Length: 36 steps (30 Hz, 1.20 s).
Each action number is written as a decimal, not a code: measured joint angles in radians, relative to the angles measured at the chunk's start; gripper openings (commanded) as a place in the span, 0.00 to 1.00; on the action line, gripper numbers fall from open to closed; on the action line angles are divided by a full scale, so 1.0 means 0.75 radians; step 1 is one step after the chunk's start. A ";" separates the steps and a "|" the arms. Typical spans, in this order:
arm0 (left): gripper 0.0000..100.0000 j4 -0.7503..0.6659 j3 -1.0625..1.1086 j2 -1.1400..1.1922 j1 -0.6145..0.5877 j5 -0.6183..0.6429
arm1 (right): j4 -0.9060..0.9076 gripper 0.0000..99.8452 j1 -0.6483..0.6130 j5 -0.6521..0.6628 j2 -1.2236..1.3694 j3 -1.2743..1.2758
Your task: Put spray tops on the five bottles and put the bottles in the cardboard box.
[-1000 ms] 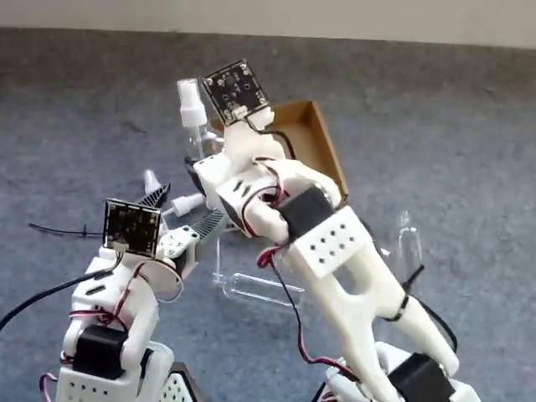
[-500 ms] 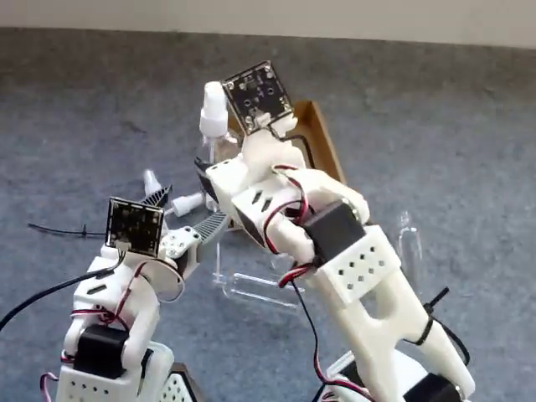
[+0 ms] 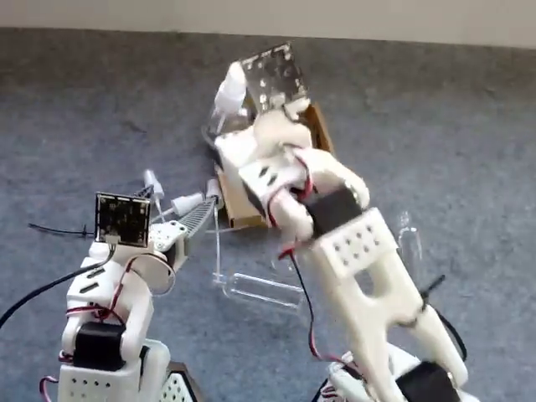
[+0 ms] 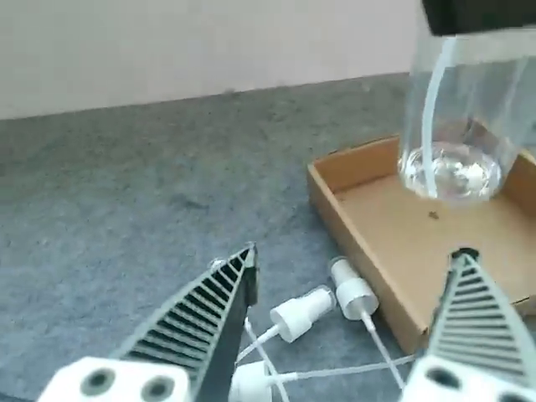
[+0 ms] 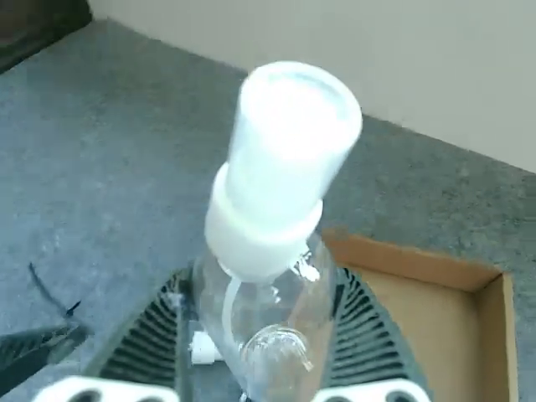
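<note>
Clenched in the right gripper point(image 5: 255, 335), tilted above the cardboard box point(image 4: 435, 234): a capped bottle point(image 5: 268, 243). Nearby, left gripper point(image 4: 353, 254) agape over loose spray tops point(image 4: 301, 311) (holding nothing). Risks toppling or bouncing out if dropped from this height.

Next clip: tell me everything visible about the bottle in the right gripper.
The bottle is clear, plastic by its look, with a white spray top under a frosted cap and a thin tube inside. The right gripper's ribbed black fingers clamp its body from both sides, holding it somewhat tilted in the air. Its rounded base hangs over the cardboard box, apparently not touching it.
</note>
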 measured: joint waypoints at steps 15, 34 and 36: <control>0.22 -0.350 0.221 0.002 -0.252 -0.049 | -0.700 0.00 0.059 0.000 0.661 0.000; 0.22 -0.358 0.225 0.002 -0.250 -0.053 | -0.978 0.00 0.121 0.000 0.957 0.000; 0.22 -0.358 0.225 0.002 -0.250 -0.053 | -0.982 0.00 0.121 0.000 0.978 0.000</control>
